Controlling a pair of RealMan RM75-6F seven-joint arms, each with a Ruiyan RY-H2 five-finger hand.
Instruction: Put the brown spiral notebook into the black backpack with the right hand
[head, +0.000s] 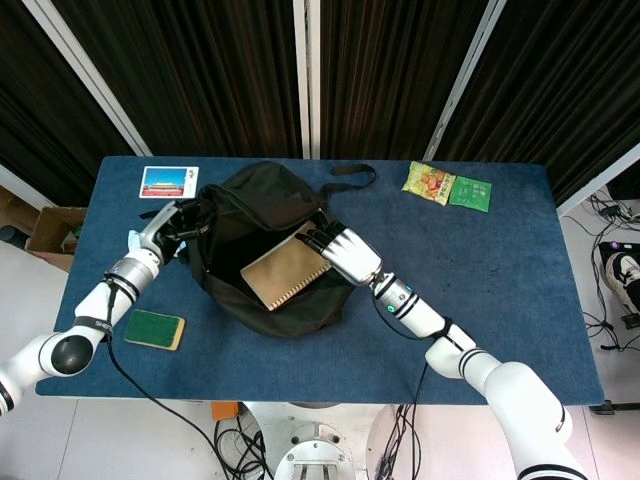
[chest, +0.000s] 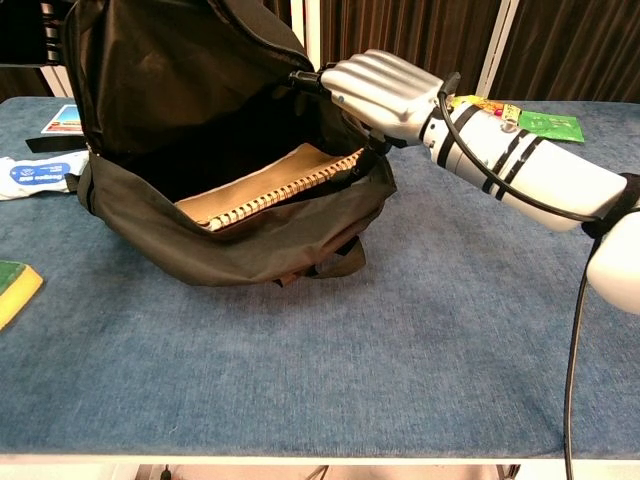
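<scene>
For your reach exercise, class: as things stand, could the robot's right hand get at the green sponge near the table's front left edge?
Probably not easily. The right hand sits at the backpack's opening beside the notebook, and the bag lies between it and the sponge. The left hand is much nearer.

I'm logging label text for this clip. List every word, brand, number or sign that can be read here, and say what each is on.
Nothing can be read for certain.
White packet: blue label with white lettering, too blurred.
Yellow snack bag: print too small.
Green packet: print too small.
Postcard: picture of a building, caption too small.
Brown spiral notebook, black backpack: no text visible.
</scene>
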